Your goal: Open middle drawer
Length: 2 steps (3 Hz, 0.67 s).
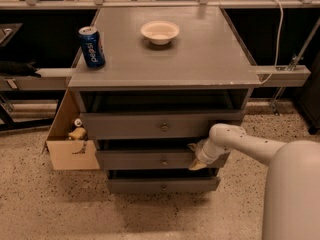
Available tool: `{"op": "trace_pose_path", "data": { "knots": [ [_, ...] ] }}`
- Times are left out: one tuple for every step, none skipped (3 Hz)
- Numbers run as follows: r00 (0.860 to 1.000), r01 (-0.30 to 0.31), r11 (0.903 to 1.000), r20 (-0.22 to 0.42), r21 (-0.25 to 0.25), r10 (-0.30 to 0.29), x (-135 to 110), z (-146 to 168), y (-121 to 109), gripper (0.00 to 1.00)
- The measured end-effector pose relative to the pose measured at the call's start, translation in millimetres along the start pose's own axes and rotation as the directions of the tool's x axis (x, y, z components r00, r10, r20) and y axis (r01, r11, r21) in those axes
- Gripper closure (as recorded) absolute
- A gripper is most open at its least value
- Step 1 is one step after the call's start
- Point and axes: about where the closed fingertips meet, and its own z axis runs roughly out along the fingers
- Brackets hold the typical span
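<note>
Middle drawer (135,160) with pincer (196,162) at its front's right end; pincer's hold not discernible.

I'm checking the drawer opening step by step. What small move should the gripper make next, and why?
Probably a short, straight pull outward, away from the cabinet. The gripper sits against the right end of the middle drawer, well right of its knob. The drawer looks only slightly open at most, so drawing it out seems to be the move.

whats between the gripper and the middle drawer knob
Only bare drawer front, per the camera view; the gripper sits at the right end of the middle drawer, its knob at the centre.
</note>
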Motion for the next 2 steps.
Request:
{"op": "trace_pose_path", "data": {
  "knots": [
    [1.000,0.000,1.0000,0.000,0.000,0.000,-1.4,-4.8,-2.2,0.73],
    [1.000,0.000,1.0000,0.000,0.000,0.000,-3.4,-10.7,-4.3,0.96]
  ]
}}
